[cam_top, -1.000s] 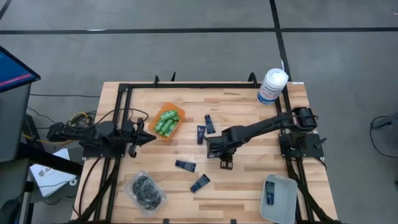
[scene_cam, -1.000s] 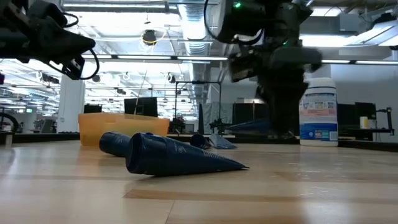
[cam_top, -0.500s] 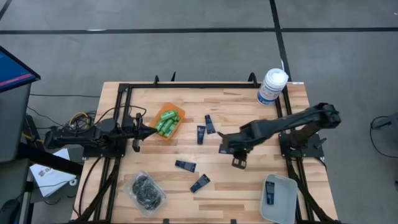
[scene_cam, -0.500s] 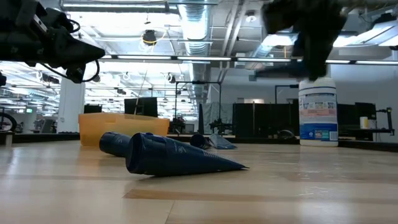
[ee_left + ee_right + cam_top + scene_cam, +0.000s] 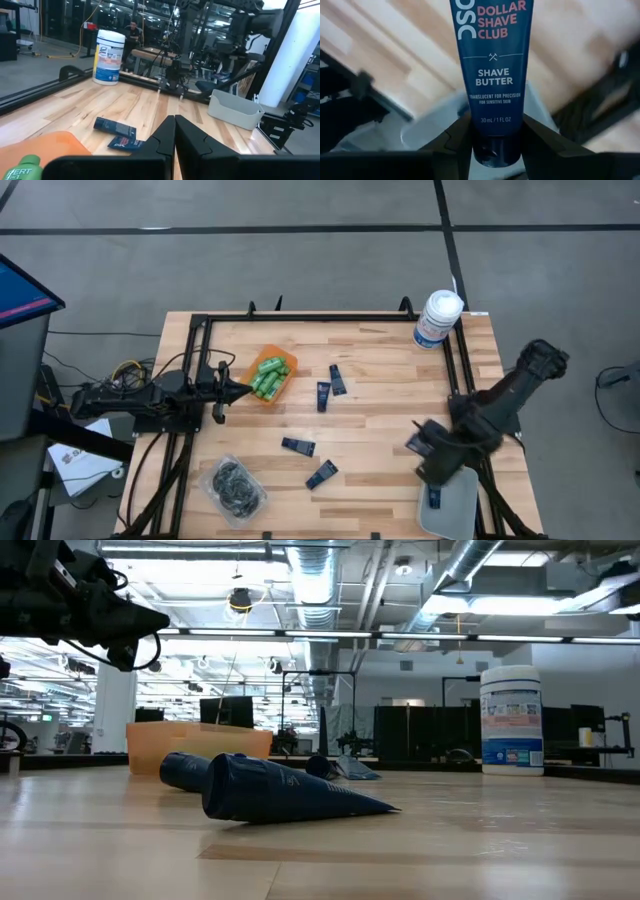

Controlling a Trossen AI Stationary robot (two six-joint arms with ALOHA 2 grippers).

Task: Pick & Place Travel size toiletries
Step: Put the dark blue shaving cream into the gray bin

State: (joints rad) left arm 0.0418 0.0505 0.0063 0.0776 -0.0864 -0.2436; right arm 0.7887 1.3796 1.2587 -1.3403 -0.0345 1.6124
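My right gripper [image 5: 424, 452] is shut on a flat navy tube [image 5: 492, 60] printed "Shave Butter" and hovers at the far left corner of the grey bin [image 5: 458, 502], where another navy tube [image 5: 433, 498] lies flat. Several more navy tubes [image 5: 323, 395] [image 5: 298, 446] [image 5: 321, 474] lie flat on the table. Green bottles [image 5: 268, 376] fill an orange tray. A clear packet of black round pieces [image 5: 232, 485] rests near the front left. My left gripper [image 5: 224, 391] waits shut, left of the orange tray, touching nothing. My right gripper pinches the navy tube between its two fingers [image 5: 457, 142] at the rounded end below the "30 mL" print [image 5: 492, 131]. The tube runs lengthwise straight out from the fingers. It is lifted clear, with the grey bin [image 5: 432, 127] under it.
A large white canister with a blue label [image 5: 437, 318] stands at the far right corner. The orange tray [image 5: 282, 355] sits left of centre. Black frame rails [image 5: 300, 318] border the table. Bare wood [image 5: 390, 415] lies between the tubes and the right arm's base.
My right gripper, still shut on the navy tube, has swung from the table's middle toward the right and near edges, ending at the grey bin's corner. It has left the low view. The tubes on the table have stayed put.
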